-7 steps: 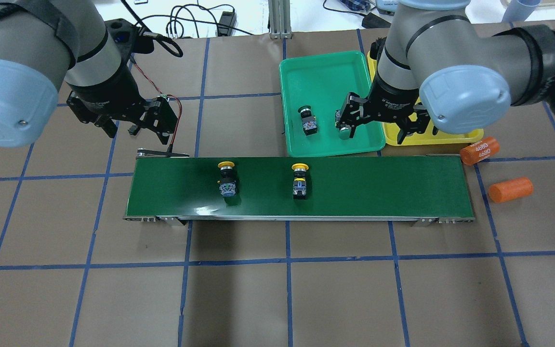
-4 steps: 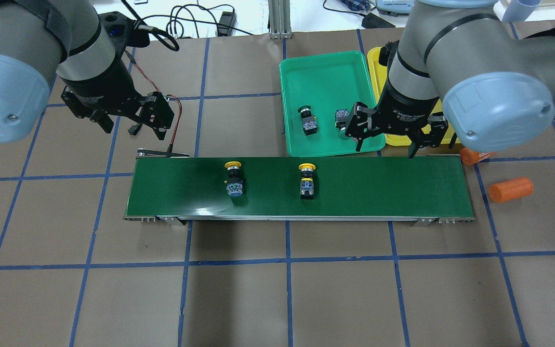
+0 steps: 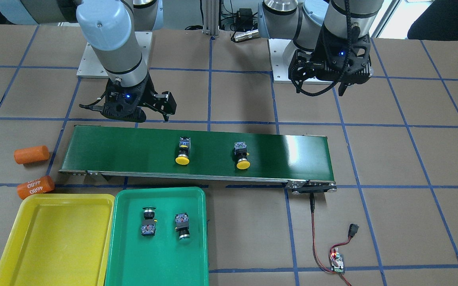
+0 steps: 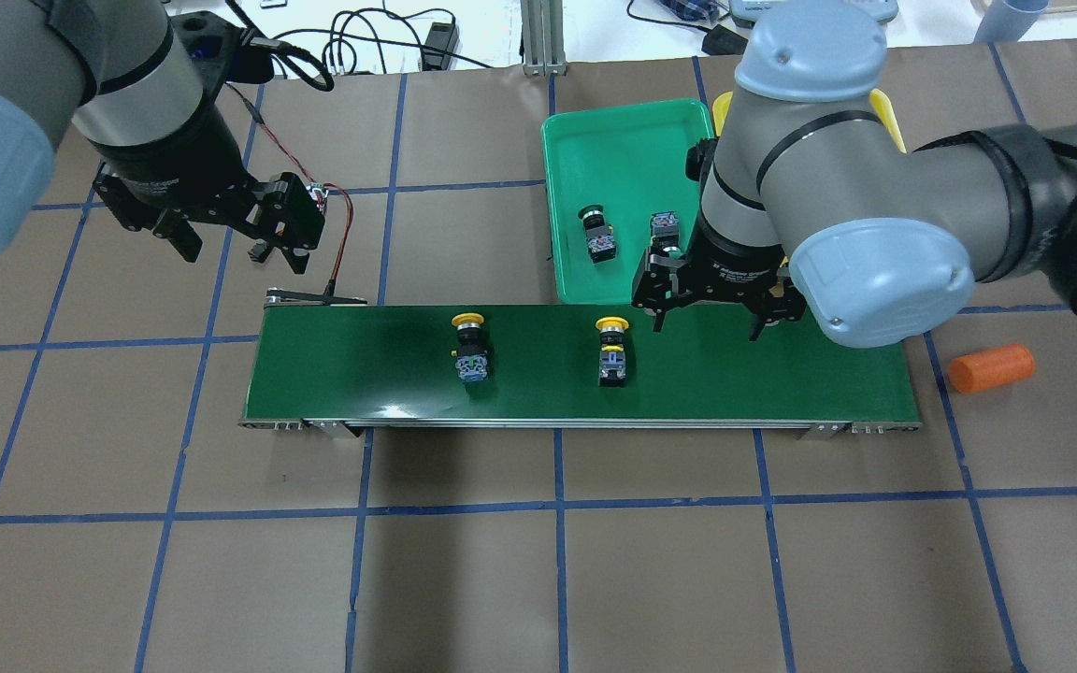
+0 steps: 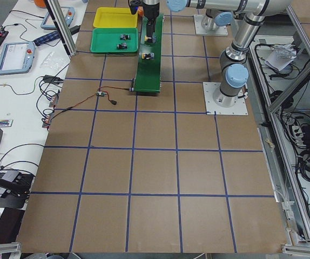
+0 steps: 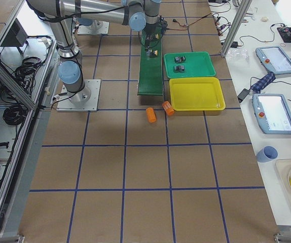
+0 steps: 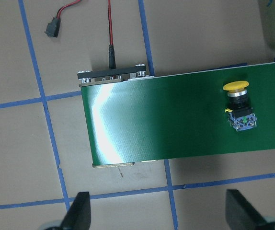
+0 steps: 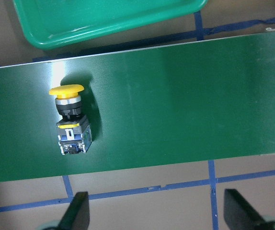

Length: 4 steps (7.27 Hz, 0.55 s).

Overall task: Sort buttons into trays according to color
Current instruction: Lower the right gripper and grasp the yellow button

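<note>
— Overhead exterior: where is the right hand [image 4: 709,325]?
— Pointing down over the belt [image 4: 735,383], fingers apart, empty, beside one yellow button [image 4: 611,350].
— And the left hand [image 4: 244,252]?
— Apart too, near the belt's end. Both green buttons [image 4: 597,234] lie in the green tray [image 4: 632,110].

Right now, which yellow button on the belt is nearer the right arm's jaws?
The yellow button at the middle of the belt, nearest the green tray; the other yellow button lies farther toward the left arm.

A yellow-capped button [image 7: 238,106] lies on its side on the dark-green belt [image 7: 176,120], toward the belt's right. A red cable [image 7: 110,24] plugs in at what seems the belt's left end. Above the belt, the left claw [image 7: 156,213] is spread wide.
</note>
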Motion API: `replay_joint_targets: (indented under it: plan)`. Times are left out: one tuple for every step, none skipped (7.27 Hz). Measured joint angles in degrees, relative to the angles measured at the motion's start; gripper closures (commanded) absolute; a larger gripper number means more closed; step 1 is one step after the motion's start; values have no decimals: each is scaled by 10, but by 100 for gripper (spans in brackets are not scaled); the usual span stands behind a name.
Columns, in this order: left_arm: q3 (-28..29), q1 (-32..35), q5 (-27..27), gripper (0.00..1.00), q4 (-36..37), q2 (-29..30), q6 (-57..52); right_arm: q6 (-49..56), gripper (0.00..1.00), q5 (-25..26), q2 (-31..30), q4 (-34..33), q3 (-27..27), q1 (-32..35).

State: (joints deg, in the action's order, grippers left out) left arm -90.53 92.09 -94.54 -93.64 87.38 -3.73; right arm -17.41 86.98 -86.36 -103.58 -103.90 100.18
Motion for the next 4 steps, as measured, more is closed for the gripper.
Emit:
replay_joint_targets:
  plan:
    - [5,-1,-1,0,-7,-3,28,-4,0,1,22,-31,0,13]
    - [10,-2,3,0,-9,-3,40,-9,0,2,41,-54,-1,22]
    - [16,-3,24,0,-9,-2,41,-11,0,2,56,-65,-1,27]
    - [20,-4,53,0,-9,-3,40,-11,0,4,74,-70,-1,28]
